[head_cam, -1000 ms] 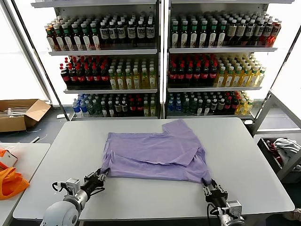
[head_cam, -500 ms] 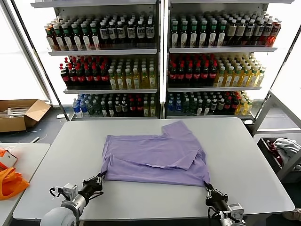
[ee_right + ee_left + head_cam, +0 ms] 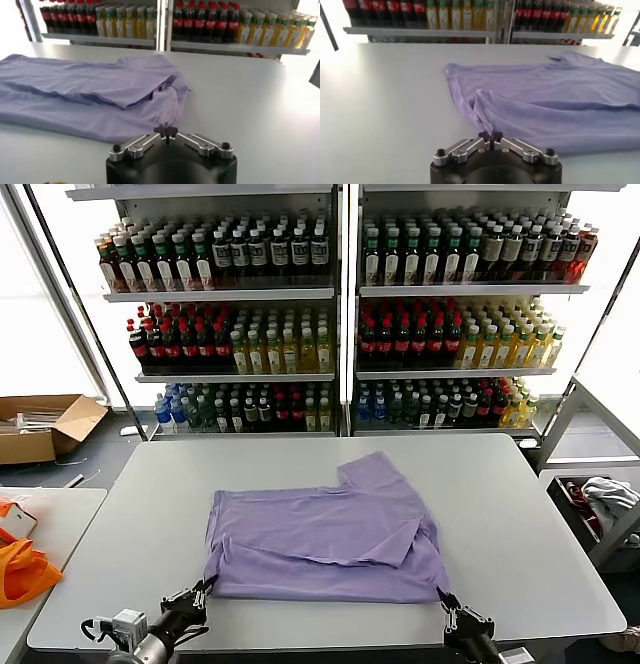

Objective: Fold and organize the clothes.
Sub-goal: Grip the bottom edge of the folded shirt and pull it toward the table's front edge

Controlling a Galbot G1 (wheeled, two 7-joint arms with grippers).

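One lavender T-shirt [image 3: 325, 529], partly folded, plain, wrinkled.

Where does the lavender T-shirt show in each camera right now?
Head view: T-shirt at table centre, near corners pinched by left gripper and right gripper.
Left wrist view: T-shirt beyond the shut fingers.
Right wrist view: T-shirt.
Shared landmark: drink shelves behind.

Strong daylight floods in behind the shelves [image 3: 340, 314], blowing out the head view's upper corners; the table [image 3: 520, 514] gleams evenly, shadows soft, wrist-view bottles slightly blurred.
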